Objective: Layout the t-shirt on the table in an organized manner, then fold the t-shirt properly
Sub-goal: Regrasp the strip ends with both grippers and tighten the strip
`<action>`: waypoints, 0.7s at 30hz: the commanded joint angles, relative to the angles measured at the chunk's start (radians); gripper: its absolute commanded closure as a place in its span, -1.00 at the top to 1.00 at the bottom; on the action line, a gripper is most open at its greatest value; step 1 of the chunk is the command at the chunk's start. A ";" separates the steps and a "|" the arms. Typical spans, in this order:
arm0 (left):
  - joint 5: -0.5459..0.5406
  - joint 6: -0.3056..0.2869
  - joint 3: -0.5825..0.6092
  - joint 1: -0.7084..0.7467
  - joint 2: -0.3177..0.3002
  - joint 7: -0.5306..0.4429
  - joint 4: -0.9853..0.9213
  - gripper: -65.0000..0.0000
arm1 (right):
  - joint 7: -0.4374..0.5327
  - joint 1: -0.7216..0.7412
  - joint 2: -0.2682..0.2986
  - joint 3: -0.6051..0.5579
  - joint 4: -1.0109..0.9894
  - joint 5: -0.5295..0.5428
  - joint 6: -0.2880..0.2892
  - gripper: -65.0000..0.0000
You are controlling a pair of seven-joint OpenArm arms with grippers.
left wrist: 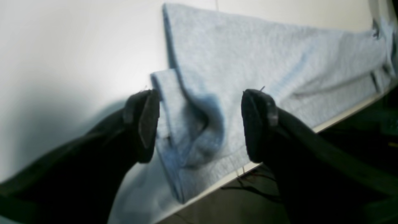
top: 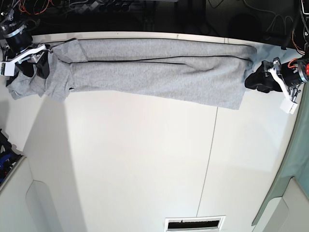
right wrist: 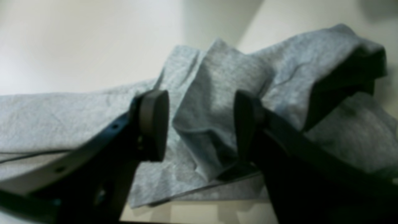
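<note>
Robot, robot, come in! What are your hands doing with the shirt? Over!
Left tool open over one shirt end. Right tool open, bunched cloth between its jaws. Shirt folded long along the table edge. Nothing in the way.

soft heathered cloth t-shirt [top: 159,72], smooth table [top: 145,159]

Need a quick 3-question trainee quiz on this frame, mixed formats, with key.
1. True or false: the t-shirt lies as a long band along the far edge of the table.
2. In the base view, which end of the shirt is bunched and rumpled: A) the view's left end, by the right gripper, B) the view's right end, by the left gripper, C) neither?
3. Fill in: the left gripper's fingers stand ____, with a fold of cloth between them but not pinched.

Key: 1 true; 2 A; 3 open.
</note>
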 commanded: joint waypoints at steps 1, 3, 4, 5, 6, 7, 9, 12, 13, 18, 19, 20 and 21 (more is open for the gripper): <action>0.030 0.015 0.001 -0.001 -0.006 -0.023 0.014 0.34 | 0.020 0.002 0.010 0.007 0.014 0.016 0.001 0.02; 0.130 0.064 0.002 -0.003 0.017 -0.071 0.014 0.34 | 0.020 0.002 0.011 0.007 0.014 0.015 0.001 0.02; 0.178 0.086 0.002 -0.003 0.027 -0.096 0.014 0.34 | 0.020 0.002 0.011 0.007 0.014 0.016 0.001 0.02; 0.206 0.095 0.002 -0.003 0.039 -0.115 0.014 0.34 | 0.020 0.002 0.011 0.007 0.014 0.016 0.001 0.02; 0.213 0.103 0.002 -0.003 0.047 -0.119 0.014 0.34 | 0.019 0.002 0.011 0.007 0.014 0.016 0.001 0.02; 0.212 0.109 0.004 -0.003 0.055 -0.113 0.014 0.34 | 0.019 0.002 0.011 0.007 0.014 0.016 0.001 0.02; 0.220 0.113 0.006 -0.002 0.069 -0.105 0.014 0.34 | 0.020 0.002 0.008 0.007 0.014 0.016 0.001 0.02; 0.301 0.140 0.006 0.001 0.085 -0.118 0.014 0.34 | 0.019 0.002 0.009 0.007 0.014 0.015 0.001 0.02; 0.323 0.146 0.006 0.001 0.089 -0.124 0.014 0.34 | 0.020 0.002 0.009 0.007 0.014 0.015 0.001 0.02; 0.393 0.217 0.005 0.014 0.090 -0.127 0.013 0.34 | 0.020 0.002 0.008 0.007 0.014 0.016 0.001 0.02; 0.400 0.223 0.005 0.014 0.090 -0.127 0.013 0.34 | 0.020 0.002 0.009 0.007 0.014 0.016 0.001 0.02; 0.399 0.222 0.005 0.014 0.090 -0.125 0.013 0.34 | 0.020 0.002 0.008 0.007 0.014 0.016 0.001 0.02; 0.397 0.222 0.005 0.016 0.090 -0.121 0.013 0.34 | 0.020 0.002 0.008 0.007 0.014 0.016 0.001 0.02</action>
